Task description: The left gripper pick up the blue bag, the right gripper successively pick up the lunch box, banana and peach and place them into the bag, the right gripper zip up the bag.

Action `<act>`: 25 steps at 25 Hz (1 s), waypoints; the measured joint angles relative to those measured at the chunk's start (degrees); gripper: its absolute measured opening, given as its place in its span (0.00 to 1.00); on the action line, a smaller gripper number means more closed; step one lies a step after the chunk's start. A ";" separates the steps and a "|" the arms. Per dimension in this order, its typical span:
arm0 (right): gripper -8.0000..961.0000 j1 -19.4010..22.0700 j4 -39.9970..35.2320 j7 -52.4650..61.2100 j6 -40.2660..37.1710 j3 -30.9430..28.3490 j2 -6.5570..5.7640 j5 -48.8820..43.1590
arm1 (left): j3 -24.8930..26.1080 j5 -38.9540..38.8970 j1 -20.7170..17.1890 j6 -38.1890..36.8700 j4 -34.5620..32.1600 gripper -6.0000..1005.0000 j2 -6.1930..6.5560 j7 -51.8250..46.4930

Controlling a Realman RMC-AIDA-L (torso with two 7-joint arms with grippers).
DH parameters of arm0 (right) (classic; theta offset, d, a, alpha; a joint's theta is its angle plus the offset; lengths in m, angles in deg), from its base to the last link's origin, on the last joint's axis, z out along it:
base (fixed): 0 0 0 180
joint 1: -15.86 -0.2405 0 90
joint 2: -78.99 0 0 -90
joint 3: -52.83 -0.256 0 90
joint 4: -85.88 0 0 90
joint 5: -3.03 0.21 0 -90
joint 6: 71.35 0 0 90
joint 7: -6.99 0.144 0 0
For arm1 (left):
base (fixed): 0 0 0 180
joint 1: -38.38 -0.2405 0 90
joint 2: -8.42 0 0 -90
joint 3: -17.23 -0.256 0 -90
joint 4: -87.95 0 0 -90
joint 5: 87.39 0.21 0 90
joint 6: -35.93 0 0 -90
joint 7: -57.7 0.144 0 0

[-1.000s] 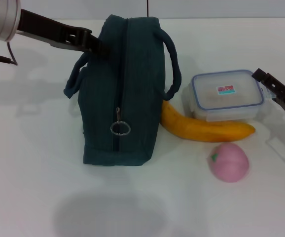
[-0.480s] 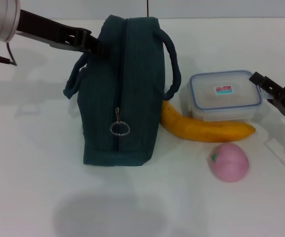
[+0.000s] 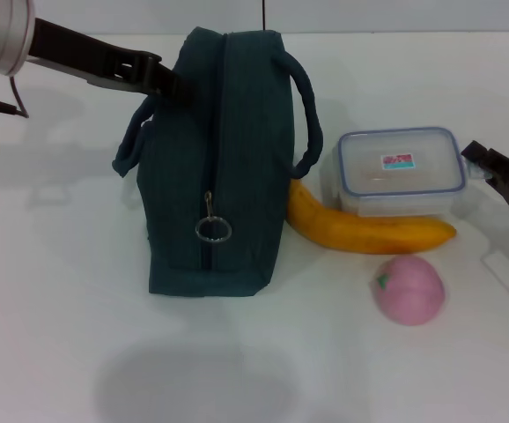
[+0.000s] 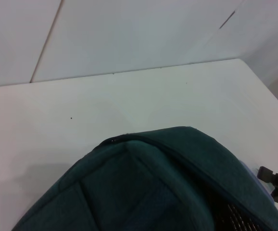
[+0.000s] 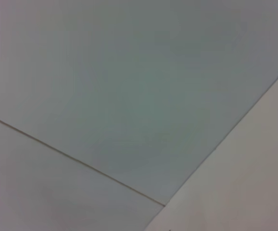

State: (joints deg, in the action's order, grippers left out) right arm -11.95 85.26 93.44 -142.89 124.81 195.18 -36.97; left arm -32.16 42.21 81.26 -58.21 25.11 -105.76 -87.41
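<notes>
- We take the blue bag (image 3: pixel 215 167) as our landmark: it stands upright on the white table (image 3: pixel 61 291), its zipper running down the near face and its pull ring (image 3: pixel 213 230) hanging low on that face.
- The left gripper (image 3: pixel 168 81) sits at the bag's upper far corner, beside the handle loop (image 3: pixel 136 145); we cannot tell whether it is clenched on the fabric or released, since the bag hides its tips. The left wrist view shows only the bag's top edge (image 4: pixel 148 144) close below.
- The lunch box (image 3: pixel 402 172) lies to the right of the bag, lid up, apart from the bag's side handle.
- The banana (image 3: pixel 360 231) lies in front of the lunch box, one end reaching to the bag's base, its back seemingly touching the box's near wall.
- The peach (image 3: pixel 408 289) rests nearer to us than the banana, well right of the bag.
- The right gripper (image 3: pixel 501 176) stands just beside the lunch box's far-from-bag end, not around it; we cannot tell its opening.
- We judge the step in hand to be taking hold of the lunch box's end flap. To do it well, the right gripper should take the clear flap at the box's end between its fingers and close gently, since the smooth plastic may slip and a nudge would roll the banana.
</notes>
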 joint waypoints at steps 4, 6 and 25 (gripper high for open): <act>0.27 0.00 -0.10 0.16 -0.46 0.00 0.00 0.03 | 0.00 -0.03 0.00 -0.02 0.00 0.06 0.01 0.08; 0.21 -0.04 -0.20 0.95 -0.83 0.01 0.00 0.03 | 0.00 -0.05 0.00 -0.07 0.00 0.06 -0.03 0.16; 0.11 0.22 -0.91 10.73 -1.93 -0.10 0.00 -0.03 | 0.00 -0.40 -0.17 -0.35 0.00 0.06 -0.59 1.62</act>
State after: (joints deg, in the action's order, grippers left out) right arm -11.73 84.35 104.17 -144.82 124.71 195.18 -37.00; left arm -32.16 41.81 81.09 -58.56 25.11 -106.36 -85.79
